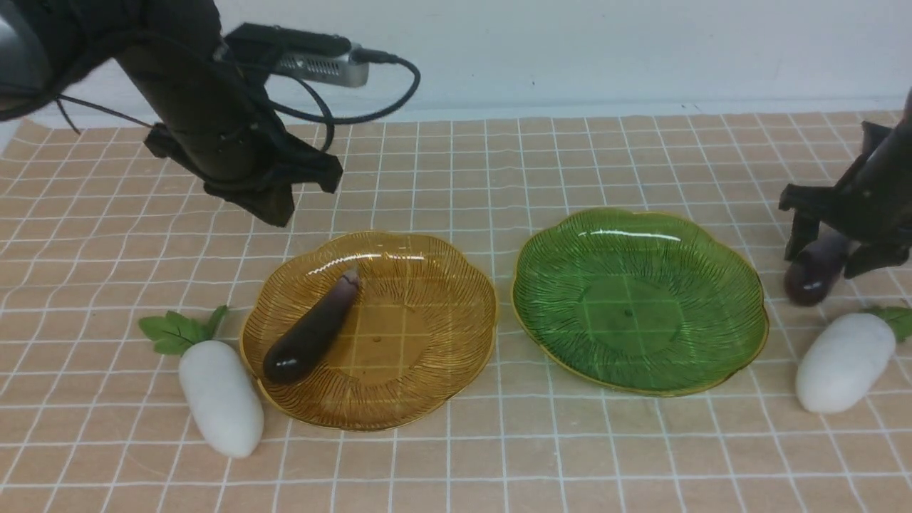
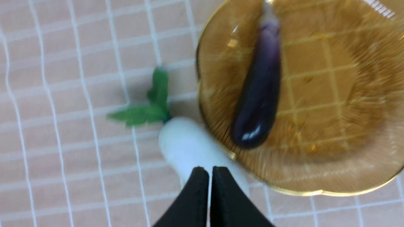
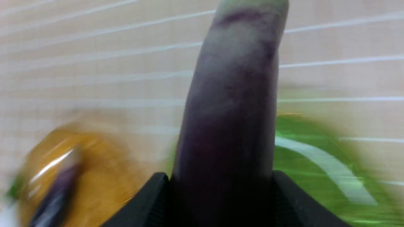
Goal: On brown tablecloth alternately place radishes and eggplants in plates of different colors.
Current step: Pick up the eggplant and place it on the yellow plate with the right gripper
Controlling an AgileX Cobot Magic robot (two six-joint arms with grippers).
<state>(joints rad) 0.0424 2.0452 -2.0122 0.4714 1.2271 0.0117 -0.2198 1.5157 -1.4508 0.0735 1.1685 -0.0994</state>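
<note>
The right gripper is clasping the slender purple toy eggplant beside the green ribbed plate, probably to carry it there; the left gripper is hanging empty, fingers together, near the amber ribbed plate.

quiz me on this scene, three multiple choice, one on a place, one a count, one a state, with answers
1. Where does the eggplant that no gripper holds lie?
A) in the amber plate
B) in the green plate
C) on the cloth

2. How many radishes lie on the cloth?
A) none
B) one
C) two

3. What is the right gripper doing?
A) closed on nothing
B) closed on the second eggplant
C) open over a radish

Answers: 1 A, it rests inside that plate. 2 C, one lies outside each plate. 3 B, its jaws flank the second eggplant.
</note>
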